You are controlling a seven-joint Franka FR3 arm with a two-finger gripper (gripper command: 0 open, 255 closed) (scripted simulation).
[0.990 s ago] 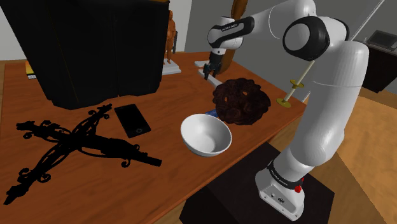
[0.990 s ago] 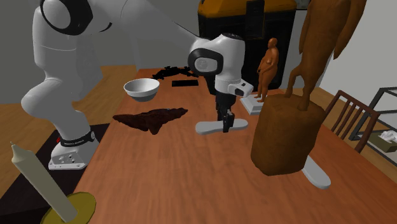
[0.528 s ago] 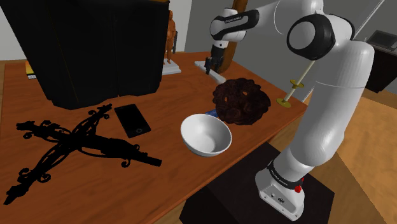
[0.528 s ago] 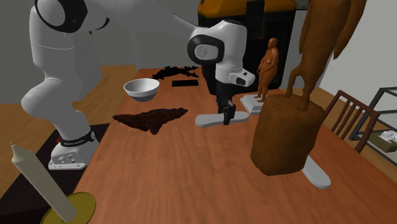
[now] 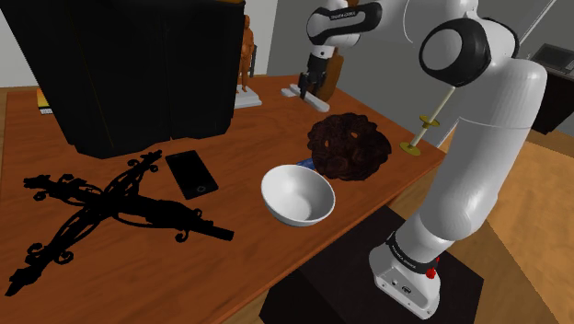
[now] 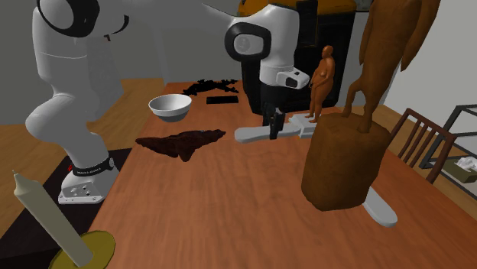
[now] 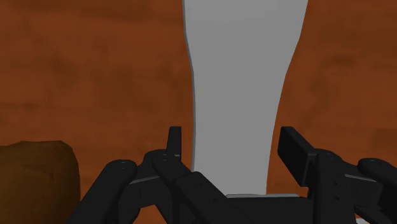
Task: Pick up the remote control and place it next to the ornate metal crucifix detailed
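Note:
The remote control [image 6: 260, 135] is a long plain grey bar, lifted level above the wooden table [image 6: 191, 206]. My black gripper [image 6: 275, 124] is shut on it near its middle. In the wrist view the remote [image 7: 238, 89] runs away from the gripper [image 7: 235, 145], with a finger on either side of it. In the shoulder view the gripper [image 5: 306, 86] holds the remote [image 5: 296, 93] over the table's far side. The ornate black crucifix [image 5: 101, 216] lies flat at the near left, far from the gripper, and appears small in the second exterior view [image 6: 208, 85].
A black phone [image 5: 191, 173] lies beside the crucifix. A white bowl [image 5: 297, 195] and a dark brown lacy piece [image 5: 348, 145] sit near the stand's side. A big black box [image 5: 138, 64], an orange figurine [image 6: 321, 76], a tall brown statue [image 6: 348, 164] and a candle [image 6: 53, 222] stand around.
The gripper has risen from the table with the remote in it and drifted toward the figurine. The other objects have stayed put.

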